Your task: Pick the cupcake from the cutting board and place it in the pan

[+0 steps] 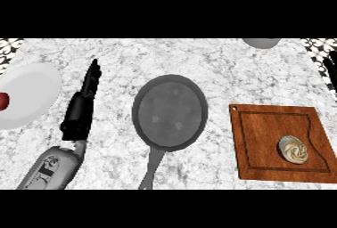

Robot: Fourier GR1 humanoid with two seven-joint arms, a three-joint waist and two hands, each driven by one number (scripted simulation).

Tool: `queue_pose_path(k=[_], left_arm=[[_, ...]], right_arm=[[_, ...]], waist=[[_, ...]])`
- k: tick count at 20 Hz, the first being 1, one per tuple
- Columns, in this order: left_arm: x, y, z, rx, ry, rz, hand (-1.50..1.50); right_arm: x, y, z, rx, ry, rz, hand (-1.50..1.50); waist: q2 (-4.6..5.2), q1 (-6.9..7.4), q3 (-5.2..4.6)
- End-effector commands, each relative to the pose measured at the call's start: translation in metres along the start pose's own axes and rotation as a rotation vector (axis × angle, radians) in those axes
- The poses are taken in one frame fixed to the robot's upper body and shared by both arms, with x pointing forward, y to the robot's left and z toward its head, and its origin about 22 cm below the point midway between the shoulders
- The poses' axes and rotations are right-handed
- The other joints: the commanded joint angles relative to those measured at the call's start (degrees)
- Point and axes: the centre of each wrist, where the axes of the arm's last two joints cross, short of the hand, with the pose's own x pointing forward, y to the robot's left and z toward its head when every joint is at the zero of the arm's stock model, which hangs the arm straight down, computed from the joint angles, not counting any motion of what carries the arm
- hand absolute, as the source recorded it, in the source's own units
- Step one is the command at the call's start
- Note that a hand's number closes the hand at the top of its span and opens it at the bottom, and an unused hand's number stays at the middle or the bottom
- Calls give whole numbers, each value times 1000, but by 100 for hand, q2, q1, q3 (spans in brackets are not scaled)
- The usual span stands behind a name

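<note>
The cupcake (294, 149), seen from above as a pale swirl of frosting, sits on the right part of the brown wooden cutting board (263, 133) at the lower right. A dark grey pan (170, 111) lies in the middle of the counter, handle pointing toward me, with nothing in it. My left hand (84, 100) lies left of the pan, fingers straight and pointing away, holding nothing. Only the fingers of my right hand (331, 67) show at the right edge, above the board, straight and apart from the cupcake.
A white plate (30, 89) sits at the left edge with a red object (3, 101) on its left side. A grey rounded object (262, 42) shows at the top edge. Bare marble counter (217, 67) lies beyond the pan.
</note>
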Motion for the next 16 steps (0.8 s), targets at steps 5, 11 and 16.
queue_pose_path(k=[5, 11, 16], left_arm=[[-55, 96, 24, 138, 437, -167, 0], [-80, 113, 55, 191, 626, -160, 0], [-71, 126, 42, 128, 629, -135, 0]], right_arm=[[-1, -5, 2, 132, -112, -189, -150], [-65, -47, 41, -540, 56, -104, 150], [-93, -53, 120, -443, -139, -28, -150]], waist=[[-49, 192, 71], [-79, -195, 105], [-86, -66, 56]])
